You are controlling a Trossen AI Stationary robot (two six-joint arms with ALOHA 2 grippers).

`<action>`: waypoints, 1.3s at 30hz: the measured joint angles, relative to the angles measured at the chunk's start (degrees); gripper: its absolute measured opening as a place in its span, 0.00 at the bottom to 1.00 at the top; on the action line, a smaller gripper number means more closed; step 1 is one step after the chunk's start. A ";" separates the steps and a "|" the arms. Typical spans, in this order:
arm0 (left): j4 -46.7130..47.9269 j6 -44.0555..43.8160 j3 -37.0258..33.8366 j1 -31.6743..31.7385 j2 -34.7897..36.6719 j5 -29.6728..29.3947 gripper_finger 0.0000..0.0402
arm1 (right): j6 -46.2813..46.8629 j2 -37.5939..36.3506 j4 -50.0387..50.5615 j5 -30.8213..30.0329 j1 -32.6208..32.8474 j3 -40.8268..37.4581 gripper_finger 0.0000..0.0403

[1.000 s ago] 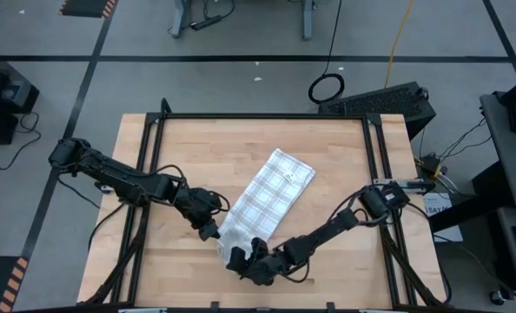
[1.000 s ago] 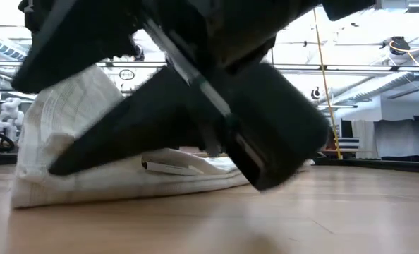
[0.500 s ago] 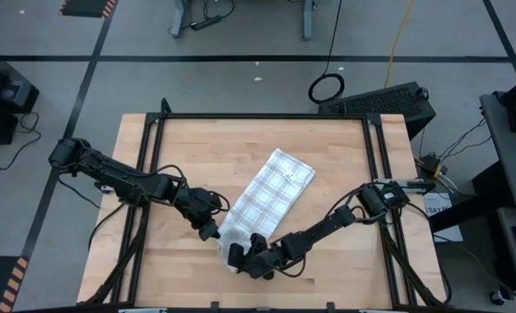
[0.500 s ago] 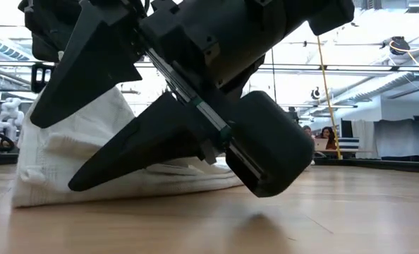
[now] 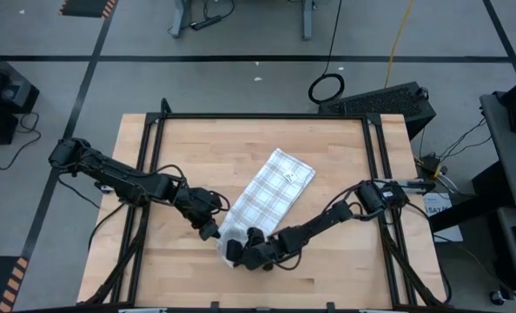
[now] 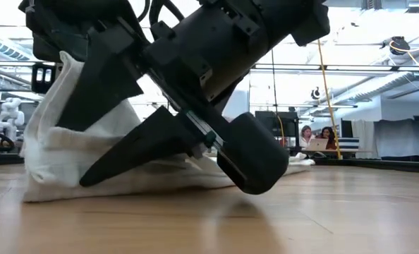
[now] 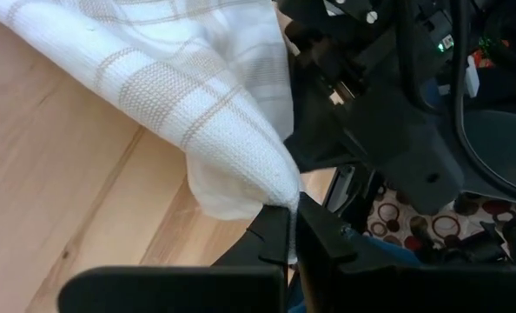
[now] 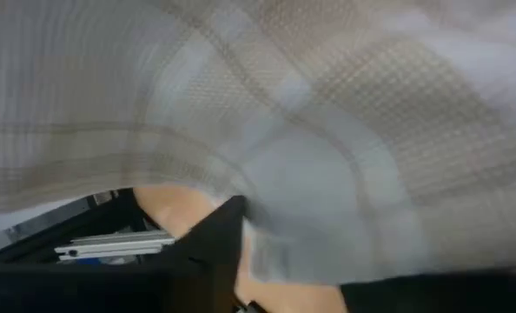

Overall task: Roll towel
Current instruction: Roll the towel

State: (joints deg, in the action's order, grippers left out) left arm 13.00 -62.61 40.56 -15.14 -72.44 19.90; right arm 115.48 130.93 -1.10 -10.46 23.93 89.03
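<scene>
- The towel is lying diagonally on the wooden table, its near end bunched and lifted off the wood.
- We are seeing the left gripper pressed together, pinching a corner of that near end.
- The right gripper is straddling the same end with parted fingers; we cannot tell whether it is gripping.

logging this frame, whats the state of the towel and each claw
towel: far end flat on the table, near end lifted and bunched
left claw: shut on the towel's near corner
right claw: at the towel's near end, cloth between its fingers, partly closed
</scene>
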 joint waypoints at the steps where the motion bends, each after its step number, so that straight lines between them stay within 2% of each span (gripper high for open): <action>1: 0.02 0.00 0.00 0.00 0.00 0.00 0.03 | -0.37 0.00 0.35 -0.01 -0.03 0.00 0.33; 5: 0.03 1.06 0.00 0.01 0.00 0.08 0.03 | -1.36 0.00 3.05 -0.01 0.01 0.00 0.09; 7: 0.05 1.94 0.00 0.14 0.00 0.13 0.03 | -2.25 -0.01 3.58 -0.06 0.27 0.02 0.03; 13: -2.07 1.31 -0.02 0.55 0.17 2.70 0.03 | -6.16 -1.59 5.29 2.09 0.44 0.00 0.01; 18: -12.60 -4.00 -0.02 -0.36 0.24 4.62 0.03 | -11.78 -7.96 15.70 6.10 0.57 0.02 0.01; 22: -21.50 -7.90 -0.02 -2.22 0.24 -1.46 0.03 | -18.05 -14.97 29.30 9.41 0.18 0.07 0.00; 25: -21.70 -9.07 -0.02 -3.50 0.08 -9.78 0.03 | -22.62 -19.42 39.01 12.30 -0.64 0.07 0.00; 27: -21.75 -9.57 -0.02 -4.06 -0.72 -13.05 0.03 | -25.68 -21.86 43.86 14.79 -1.33 0.07 0.00; 33: -31.22 -12.28 -0.02 -6.53 -4.72 -14.10 0.03 | -29.71 -26.73 50.00 22.03 -2.00 0.07 0.00; 35: -35.12 -13.66 0.00 -7.53 -5.97 -14.65 0.03 | -29.51 -27.70 50.20 22.66 -1.37 0.04 0.00; 39: -36.59 -15.11 0.02 -9.53 -7.56 -17.83 0.03 | -29.24 -29.13 51.21 22.54 0.14 0.06 0.00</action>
State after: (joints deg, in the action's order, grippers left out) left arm -23.59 -77.72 40.58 -24.67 -80.01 2.07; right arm 86.24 101.81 50.11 12.08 24.08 89.10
